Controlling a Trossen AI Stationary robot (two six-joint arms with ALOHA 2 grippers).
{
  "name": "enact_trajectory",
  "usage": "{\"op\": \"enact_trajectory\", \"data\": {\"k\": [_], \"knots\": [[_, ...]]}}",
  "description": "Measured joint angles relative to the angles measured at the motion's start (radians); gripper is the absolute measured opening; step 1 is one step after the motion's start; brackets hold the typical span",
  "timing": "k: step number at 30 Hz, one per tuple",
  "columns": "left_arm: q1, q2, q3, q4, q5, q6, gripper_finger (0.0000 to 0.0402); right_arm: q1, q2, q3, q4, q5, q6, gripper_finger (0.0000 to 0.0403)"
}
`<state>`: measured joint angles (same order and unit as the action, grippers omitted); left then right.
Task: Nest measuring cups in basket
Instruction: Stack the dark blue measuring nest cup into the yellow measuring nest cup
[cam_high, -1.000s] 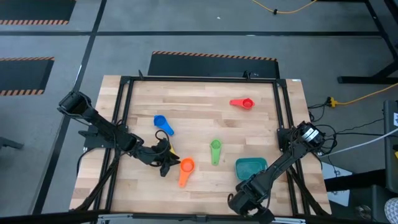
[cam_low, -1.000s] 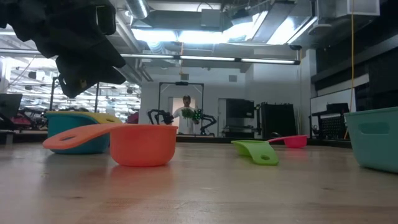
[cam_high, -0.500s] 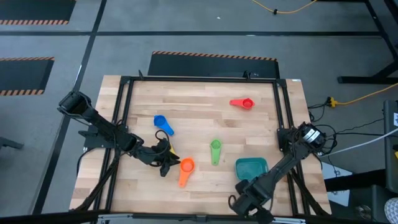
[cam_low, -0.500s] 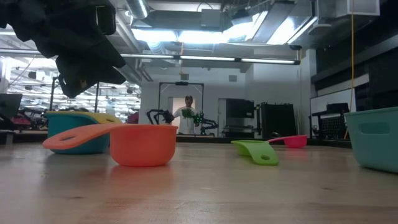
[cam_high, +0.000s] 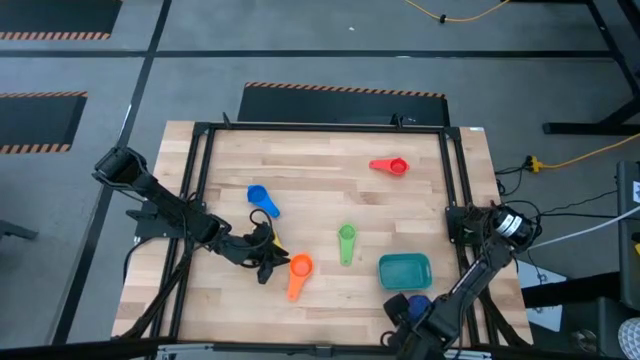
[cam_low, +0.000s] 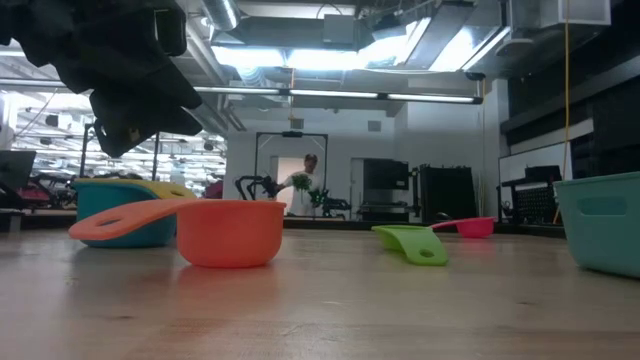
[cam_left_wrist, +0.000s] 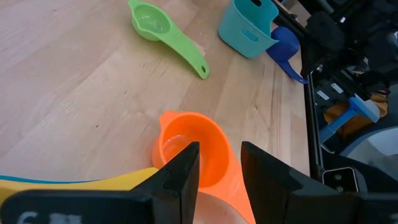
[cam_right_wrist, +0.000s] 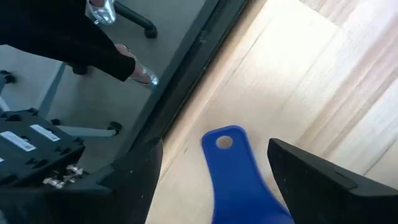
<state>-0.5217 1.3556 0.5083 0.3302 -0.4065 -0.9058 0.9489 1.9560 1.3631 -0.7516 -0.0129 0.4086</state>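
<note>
From above, the basket (cam_high: 404, 269) sat near the bench's front right corner, the orange cup (cam_high: 299, 266) mid-front beside the left gripper (cam_high: 268, 268). Left wrist: fingers parted, empty. Right wrist: right gripper (cam_right_wrist: 214, 165) wide open over the dark blue cup (cam_right_wrist: 239, 174).

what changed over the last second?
The right arm turned its gripper and lowered it slightly, uncovering the dark blue cup below the basket; right gripper is open over its handle. Left gripper stays by the orange cup; other cups unmoved.
</note>
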Motion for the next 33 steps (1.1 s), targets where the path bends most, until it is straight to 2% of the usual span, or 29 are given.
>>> {"op": "enact_trajectory", "data": {"k": [4,11,18,27,33], "knots": [[0.000,0.000,0.000,0.000,0.000,0.000,0.0111,0.000,0.000,-0.023,0.008,0.044,-0.003,0.0296],[0.000,0.000,0.000,0.000,0.001,0.000,0.0111,0.000,0.000,-0.076,0.081,0.045,0.003,0.0296],[0.000,0.000,0.000,0.000,0.005,0.000,0.0111,0.004,0.009,-0.080,0.079,0.046,-0.009,0.0292],[0.000,0.000,0.000,0.000,0.004,0.000,0.0111,0.006,0.034,-0.079,0.077,0.046,-0.024,0.0246],[0.000,0.000,0.000,0.000,0.004,0.000,0.0111,0.006,0.034,-0.079,0.078,0.050,-0.025,0.0200]]}}
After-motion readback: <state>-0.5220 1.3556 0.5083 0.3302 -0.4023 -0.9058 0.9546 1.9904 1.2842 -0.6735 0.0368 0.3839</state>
